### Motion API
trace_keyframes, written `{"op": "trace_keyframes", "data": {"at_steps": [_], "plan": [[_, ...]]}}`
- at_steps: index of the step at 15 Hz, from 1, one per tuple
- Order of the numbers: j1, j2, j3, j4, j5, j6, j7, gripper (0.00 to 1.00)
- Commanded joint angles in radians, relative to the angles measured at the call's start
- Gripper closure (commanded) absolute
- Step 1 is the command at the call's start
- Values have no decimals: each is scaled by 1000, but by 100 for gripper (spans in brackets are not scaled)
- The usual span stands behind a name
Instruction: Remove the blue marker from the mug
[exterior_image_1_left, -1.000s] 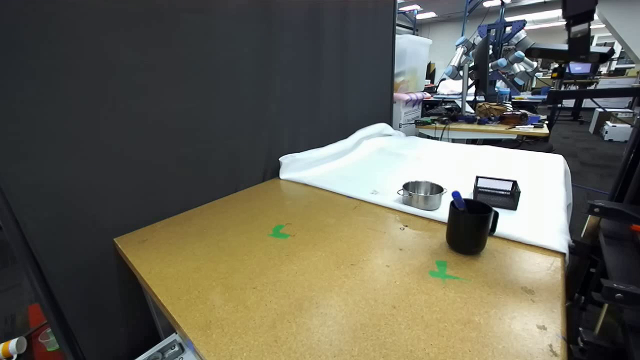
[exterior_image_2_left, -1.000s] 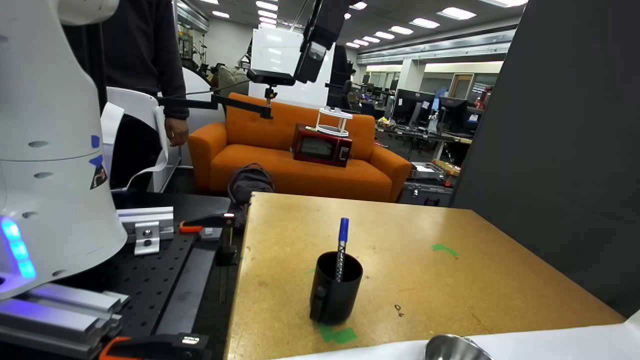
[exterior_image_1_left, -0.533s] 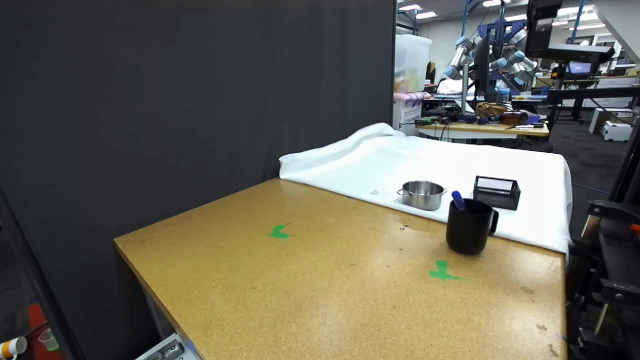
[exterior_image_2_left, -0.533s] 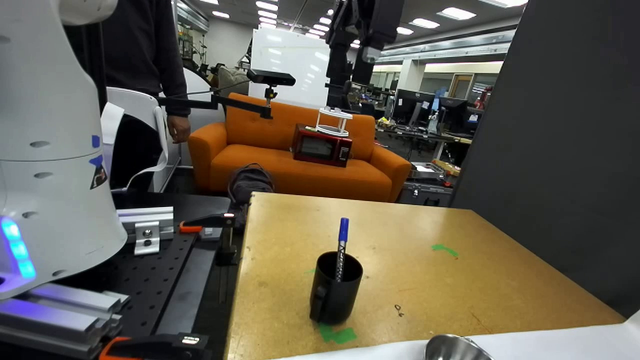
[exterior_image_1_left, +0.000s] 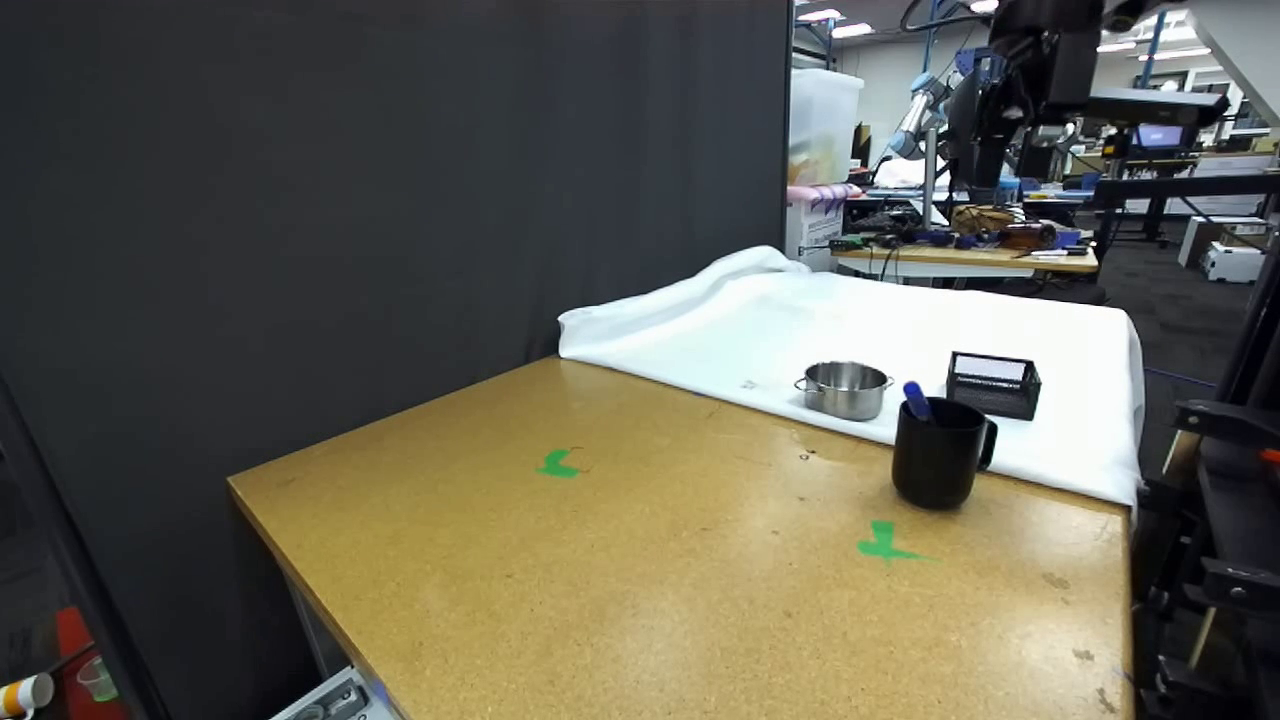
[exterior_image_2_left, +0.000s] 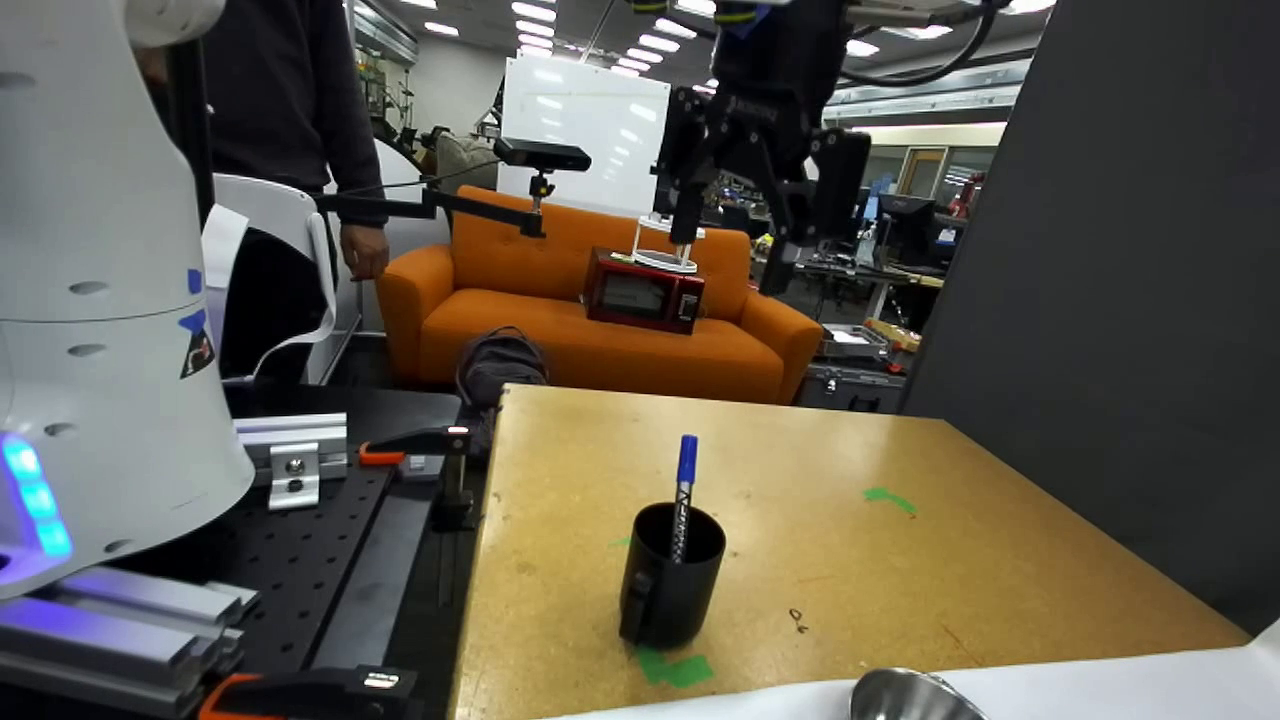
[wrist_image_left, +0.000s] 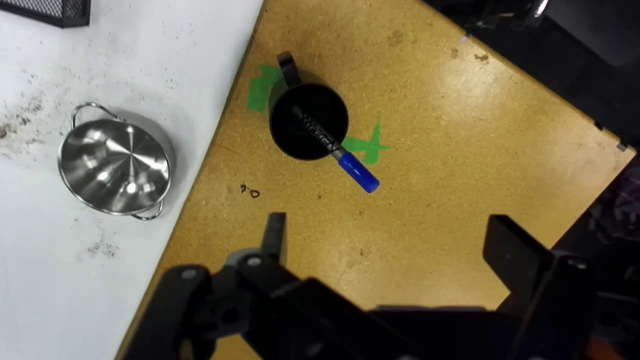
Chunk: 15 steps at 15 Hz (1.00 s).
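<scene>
Marker (wrist_image_left: 334, 147) leans inside the mug (exterior_image_2_left: 684, 600), apparently well below the spread claw (wrist_image_left: 387, 225).

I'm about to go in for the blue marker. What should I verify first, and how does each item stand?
1. Is the gripper open? Ok: jaws wide apart, nothing between them.
2. Is the blue marker exposed? Ok: its cap sticks out past the rim of the mug, at a slant.
3. Is the mug upright? Ok: standing on the wooden table.
4. Is the gripper lined up? Not ok: in the wrist view the cap lies ahead of the jaws.
5. Is the metal pot apart from the mug? Ok.
6. Will the mug stay put? Cannot tell.
</scene>
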Motion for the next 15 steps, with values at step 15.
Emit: {"op": "trace_keyframes", "data": {"at_steps": [15], "plan": [[84, 242, -129, -102, 404, 227, -1002, 0]]}}
